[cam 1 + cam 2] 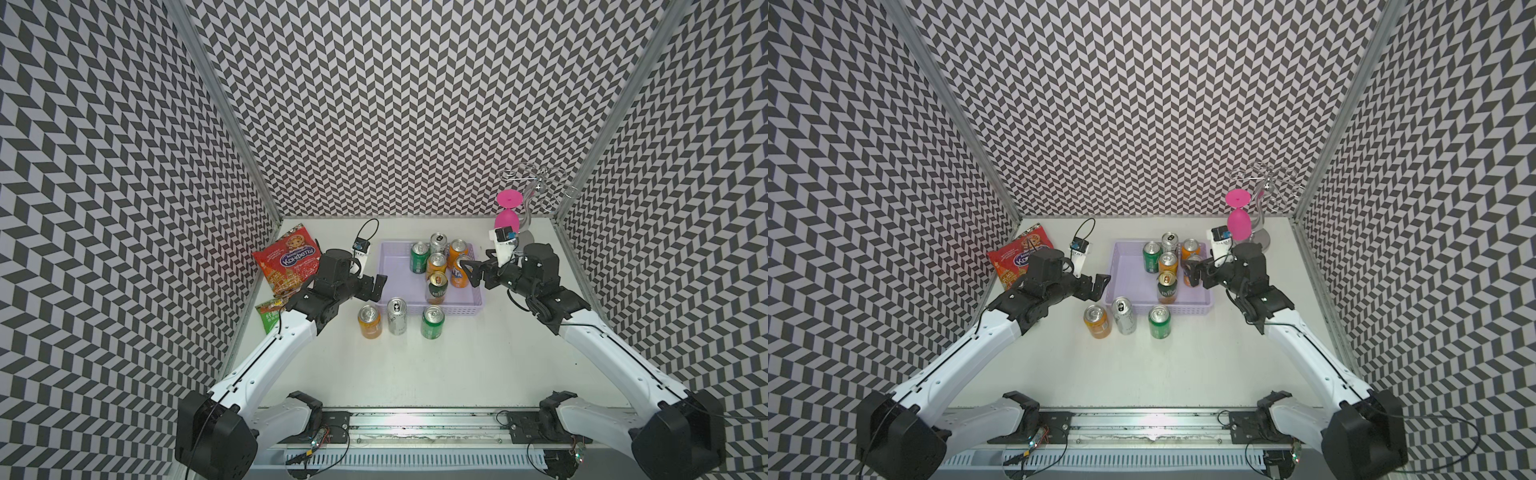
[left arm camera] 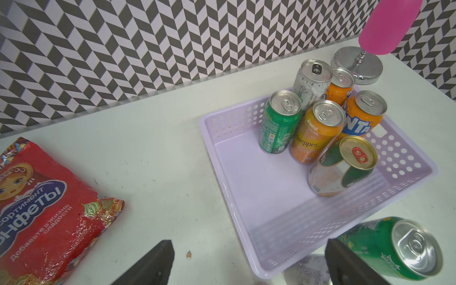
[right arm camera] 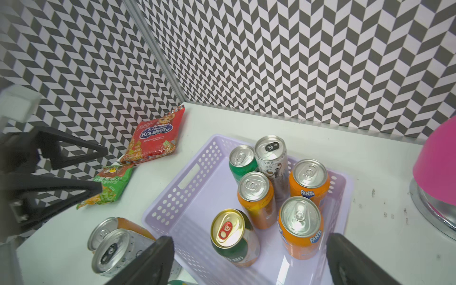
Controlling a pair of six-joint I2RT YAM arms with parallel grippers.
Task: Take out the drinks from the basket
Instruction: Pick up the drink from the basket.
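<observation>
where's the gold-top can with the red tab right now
In a top view the gold-top can sits inside the lavender basket, in its right half near the front wall, just in front of the Schweppes can and beside the nearer Fanta can.

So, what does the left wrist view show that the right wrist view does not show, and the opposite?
Only the left wrist view clearly shows the green can standing outside the basket; the right wrist view has at most a green sliver at its edge. Only the right wrist view shows the green snack bag, the orange can on the table, and the left gripper from outside, jaws open. Both show the six cans inside the basket, the red snack bag, the pink goblet, and part of the silver-white can outside.
</observation>
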